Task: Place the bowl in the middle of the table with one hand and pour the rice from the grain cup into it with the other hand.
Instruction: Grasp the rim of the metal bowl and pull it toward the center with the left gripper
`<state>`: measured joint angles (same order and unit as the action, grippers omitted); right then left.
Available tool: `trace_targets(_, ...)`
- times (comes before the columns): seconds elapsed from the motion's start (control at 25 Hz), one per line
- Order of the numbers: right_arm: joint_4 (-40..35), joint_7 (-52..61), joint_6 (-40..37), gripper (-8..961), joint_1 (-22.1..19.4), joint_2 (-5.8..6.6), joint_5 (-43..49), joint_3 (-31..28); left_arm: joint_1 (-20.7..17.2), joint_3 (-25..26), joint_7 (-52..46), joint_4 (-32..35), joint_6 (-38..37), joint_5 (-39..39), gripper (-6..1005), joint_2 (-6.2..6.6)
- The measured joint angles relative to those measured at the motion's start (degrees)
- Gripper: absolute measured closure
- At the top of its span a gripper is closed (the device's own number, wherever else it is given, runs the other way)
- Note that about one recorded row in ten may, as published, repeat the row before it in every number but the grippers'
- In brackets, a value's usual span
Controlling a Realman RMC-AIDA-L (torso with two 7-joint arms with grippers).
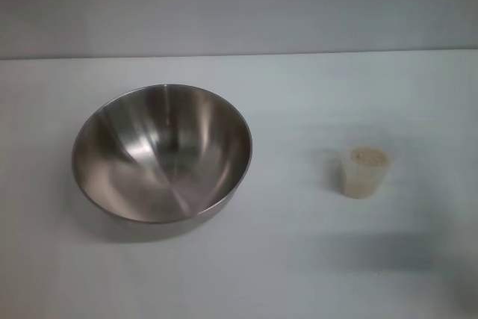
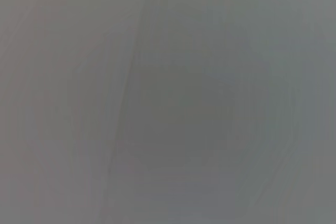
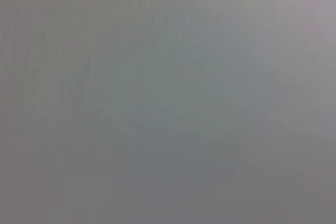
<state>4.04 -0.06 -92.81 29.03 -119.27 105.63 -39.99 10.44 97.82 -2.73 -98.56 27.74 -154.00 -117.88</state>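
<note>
Only blank grey, both wrist views.

Plain white flat tabletop [image 1: 299, 259] spans head view, far edge meeting pale wall. Large round stainless-steel bowl [image 1: 162, 153] sits upright on it, left of centre, brushed inside empty. Small transparent tapered plastic grain cup [image 1: 365, 172] stands upright to right, well apart from bowl, filled to brim with off-white rice grains [image 1: 368, 157].
</note>
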Motion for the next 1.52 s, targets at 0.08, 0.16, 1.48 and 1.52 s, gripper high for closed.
trace_targets(0.08, 0.1, 0.0, 0.0, 353, 0.0, 0.00, 0.0, 0.0, 1.5, 2.5, 1.8, -2.3, 9.0, 0.1, 182, 0.01)
trace_targets(0.16, 0.2, 0.0, 0.0, 353, 0.1, 0.00, 0.0, 0.1, 2.8, 4.0, 3.6, -3.8, 15.8, 0.3, 183, -0.06)
trace_targets(1.48, 0.4, -0.1, 0.5, 353, 0.7, 0.18, 0.1, 0.0, 10.9, 7.7, 10.2, 6.2, 45.7, 0.8, 202, -0.36)
trace_targets(1.52, 0.4, -0.1, 0.5, 353, 0.7, 0.18, 0.1, 0.0, 11.2, 7.7, 10.4, 6.7, 45.6, 0.8, 203, -0.35)
